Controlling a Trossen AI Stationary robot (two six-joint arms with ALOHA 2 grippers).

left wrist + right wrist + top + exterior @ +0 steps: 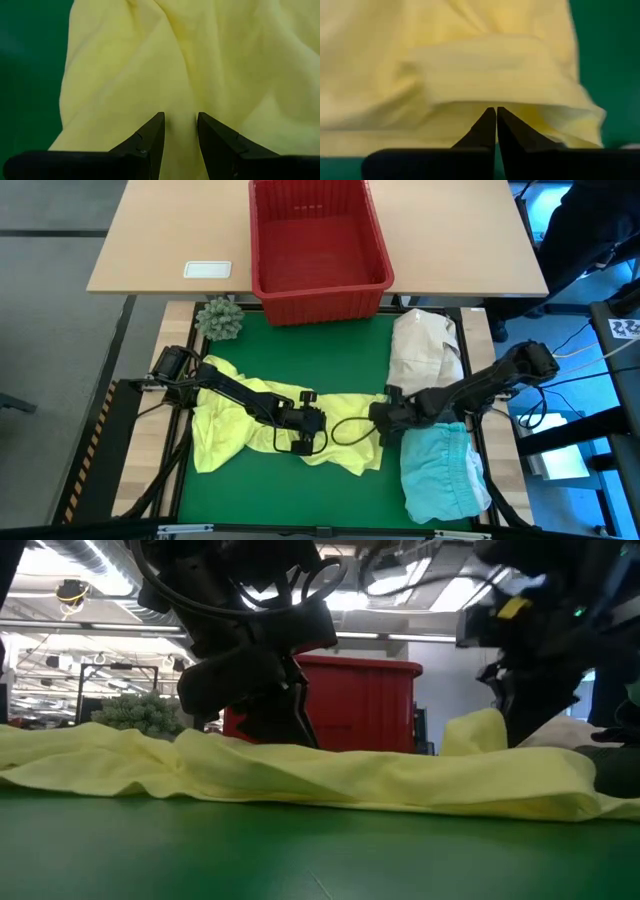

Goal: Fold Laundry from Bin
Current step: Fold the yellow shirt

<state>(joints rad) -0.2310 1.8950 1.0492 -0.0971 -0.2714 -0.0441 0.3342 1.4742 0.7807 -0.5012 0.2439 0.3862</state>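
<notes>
High view: yellow garment under left claw.

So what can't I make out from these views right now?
- High view: the left arm covers the middle of the yellow garment.
- Low view: that garment hides the bin base.
- Right wrist view: cannot tell whether the shut right gripper pinches cloth.
- High view: bin's far edge is cut off.

Green mat carries yellow garment, turquoise garment, cream bundle
</notes>
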